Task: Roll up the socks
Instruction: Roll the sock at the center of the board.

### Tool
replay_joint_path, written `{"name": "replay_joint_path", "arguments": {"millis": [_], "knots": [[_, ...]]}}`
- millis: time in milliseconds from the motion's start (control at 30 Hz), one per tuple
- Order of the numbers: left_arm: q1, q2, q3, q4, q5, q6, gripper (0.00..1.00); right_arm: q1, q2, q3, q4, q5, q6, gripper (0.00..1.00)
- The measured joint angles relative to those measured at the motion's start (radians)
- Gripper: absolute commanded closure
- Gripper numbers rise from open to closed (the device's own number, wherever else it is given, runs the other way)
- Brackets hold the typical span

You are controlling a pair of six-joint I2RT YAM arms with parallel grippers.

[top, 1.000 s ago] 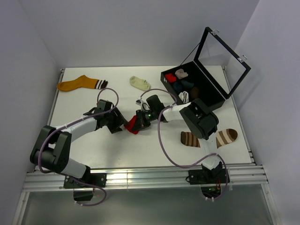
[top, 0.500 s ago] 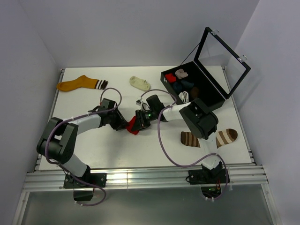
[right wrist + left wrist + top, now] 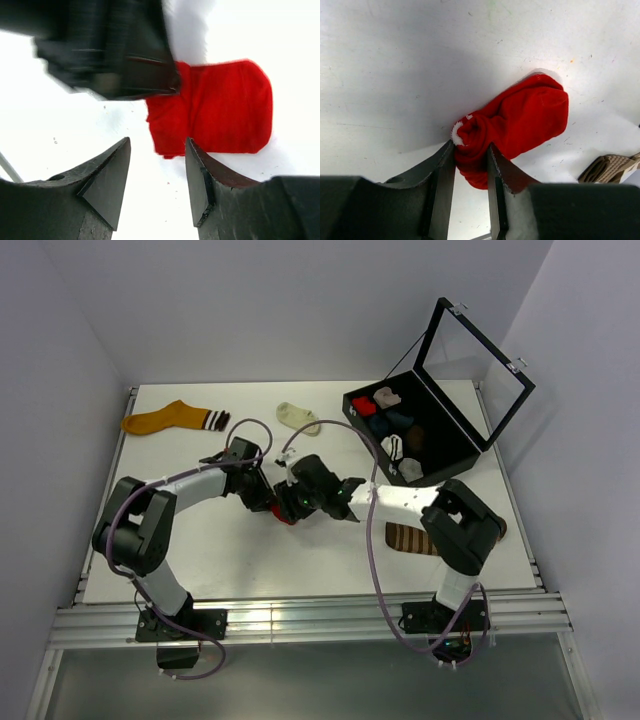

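The red sock [image 3: 530, 115] lies mid-table, one end rolled into a tight bunch. My left gripper [image 3: 470, 155] is shut on that rolled end. My right gripper [image 3: 157, 142] stands open just off the sock's [image 3: 220, 110] near edge, with nothing between its fingers. From above, both grippers meet over the red sock [image 3: 284, 516], left gripper [image 3: 267, 500] on its left and right gripper [image 3: 296, 500] on its right. A cream ankle sock [image 3: 298, 417] lies flat at the back. A brown sock with pale stripes [image 3: 408, 538] lies at the right, partly under the right arm.
An orange sock with a striped cuff [image 3: 165, 420] lies at the back left. An open black box [image 3: 455, 445] with its lid up stands at the back right and holds several rolled socks. The brown striped sock [image 3: 607, 167] shows at the left wrist view's right edge.
My right gripper has opened and let go of the red sock, and has risen a little. My left gripper has moved right and closed on the rolled end.
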Motion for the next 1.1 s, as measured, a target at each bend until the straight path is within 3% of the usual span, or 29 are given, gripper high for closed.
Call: {"name": "replay_joint_path", "arguments": {"millis": [233,467,567,633,667,700,767,900,1100], "knots": [[-0.005,0.038,0.064,-0.068,-0.003,0.022,0.66,0.156,-0.019,0.001,0.003,0.275,-0.135,0.45],[-0.006,0.052,0.083,-0.087,0.001,0.030,0.66,0.213,0.074,0.002,0.029,0.431,-0.214,0.48],[-0.006,0.053,0.084,-0.088,0.004,0.036,0.64,0.220,0.103,0.003,0.048,0.467,-0.238,0.56],[-0.006,0.055,0.084,-0.087,0.007,0.039,0.61,0.221,0.111,0.009,0.051,0.484,-0.246,0.70],[-0.005,0.055,0.084,-0.087,0.007,0.039,0.61,0.222,0.114,0.010,0.055,0.486,-0.248,0.77],[-0.005,0.055,0.084,-0.085,0.007,0.039,0.59,0.222,0.114,0.010,0.058,0.487,-0.251,0.90],[-0.004,0.055,0.084,-0.085,0.006,0.040,0.52,0.221,0.114,0.010,0.068,0.483,-0.251,0.98],[0.008,0.050,0.083,-0.090,0.003,0.036,0.37,0.200,0.112,0.005,0.087,0.424,-0.238,1.00],[0.076,-0.043,0.033,-0.070,0.007,0.021,0.30,0.093,0.089,-0.011,0.106,0.183,-0.168,1.00]]}}
